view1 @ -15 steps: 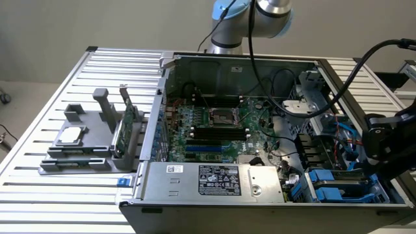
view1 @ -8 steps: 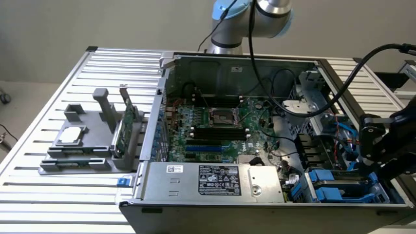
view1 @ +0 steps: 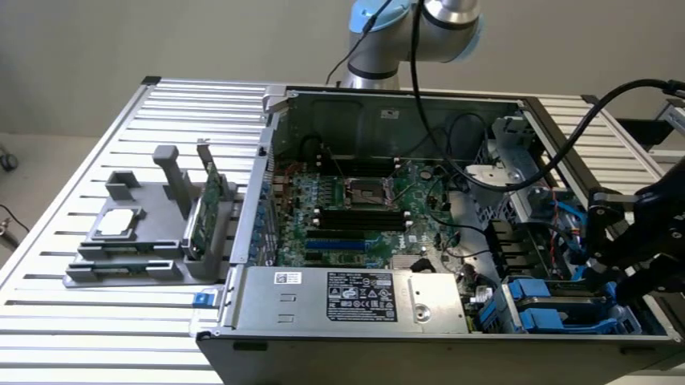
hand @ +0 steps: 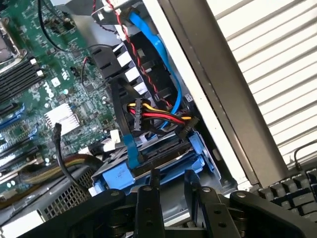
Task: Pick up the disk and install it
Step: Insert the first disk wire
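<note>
the disk [hand: 157, 158] is seen lying in a corner bay of the case [view1: 321, 120], with blue rails around it and cables [hand: 153, 117] plugged in over it. the gripper [hand: 172, 175] is poised just beside the disk inside the case, fingers partly closed, most likely gripping something.

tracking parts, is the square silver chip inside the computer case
No, the silver chip lies on the grey stand outside the computer case, at the exterior view's left.

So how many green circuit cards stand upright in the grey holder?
1. The green card stands on edge in the grey holder, just outside the computer case wall, on the exterior view's left.
</note>
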Robot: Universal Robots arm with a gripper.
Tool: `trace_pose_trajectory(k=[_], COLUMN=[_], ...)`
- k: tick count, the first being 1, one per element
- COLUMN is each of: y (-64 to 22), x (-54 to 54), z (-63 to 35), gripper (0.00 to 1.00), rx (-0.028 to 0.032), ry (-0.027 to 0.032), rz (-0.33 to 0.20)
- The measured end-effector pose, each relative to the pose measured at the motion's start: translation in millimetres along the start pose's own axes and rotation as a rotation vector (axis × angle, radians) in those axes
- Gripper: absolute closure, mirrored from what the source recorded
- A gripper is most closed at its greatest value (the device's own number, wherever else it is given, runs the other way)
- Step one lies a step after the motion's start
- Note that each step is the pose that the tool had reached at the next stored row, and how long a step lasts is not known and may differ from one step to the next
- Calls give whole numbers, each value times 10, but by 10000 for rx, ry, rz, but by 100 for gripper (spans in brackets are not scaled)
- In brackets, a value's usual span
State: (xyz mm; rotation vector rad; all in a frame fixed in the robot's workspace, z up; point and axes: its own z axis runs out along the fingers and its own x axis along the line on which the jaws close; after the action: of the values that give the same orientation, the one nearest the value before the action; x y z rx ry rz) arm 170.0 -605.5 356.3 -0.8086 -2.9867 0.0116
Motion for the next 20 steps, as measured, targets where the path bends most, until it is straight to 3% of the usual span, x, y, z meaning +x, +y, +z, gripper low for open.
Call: trace_pose_trajectory(k=[10, 20], y=[0, 0], x=[-1, 0], z=[16, 16], gripper=[66, 66], rx=[-135, -422], ry=[72, 215], rz=[1562, 2596])
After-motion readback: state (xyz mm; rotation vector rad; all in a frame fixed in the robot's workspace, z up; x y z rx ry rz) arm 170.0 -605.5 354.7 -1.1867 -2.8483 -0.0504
